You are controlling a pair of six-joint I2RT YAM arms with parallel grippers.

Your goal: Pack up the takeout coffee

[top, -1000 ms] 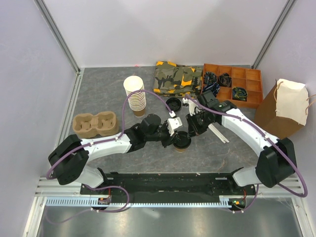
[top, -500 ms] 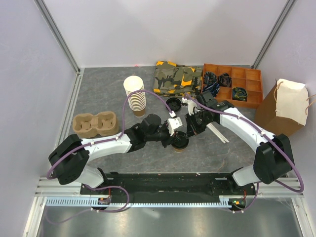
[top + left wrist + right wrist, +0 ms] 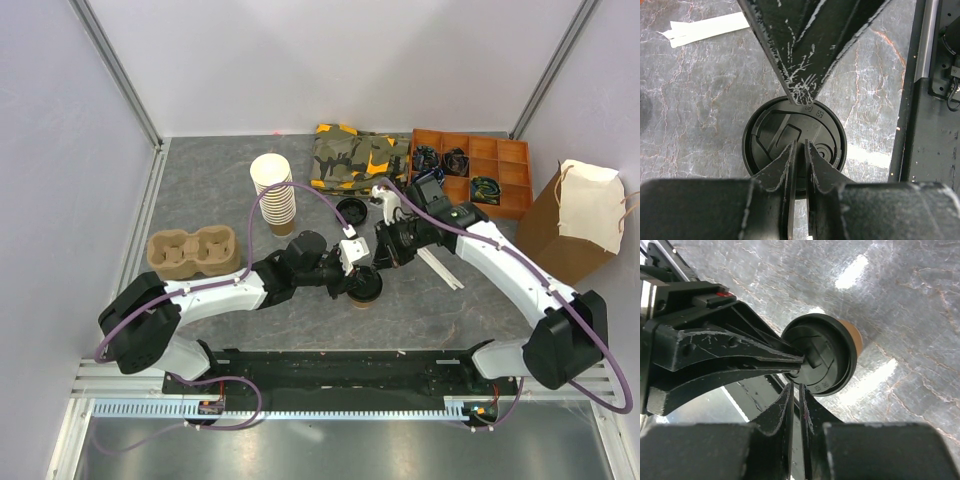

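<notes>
The coffee cup [image 3: 366, 287] stands upright on the desk [image 3: 700, 90], directly under the tips of the left pincer [image 3: 800, 145] and just in front of the tip of the right pincer [image 3: 795, 388]. Both pincers are pressed together, with only a thin slit between the fingers, and neither pinches anything. The left tips lie over the top of the black lid [image 3: 765, 142] and the right tip is at its rim; whether they press it I cannot tell. I judge the cup to be light, with thin paper walls that dent easily. The lid looks smooth and slippery, and it could pop off. A good hold is on the brown wall [image 3: 854, 335] below the lid rim, with the pincer spread first, then closed gently and the cup kept upright.
</notes>
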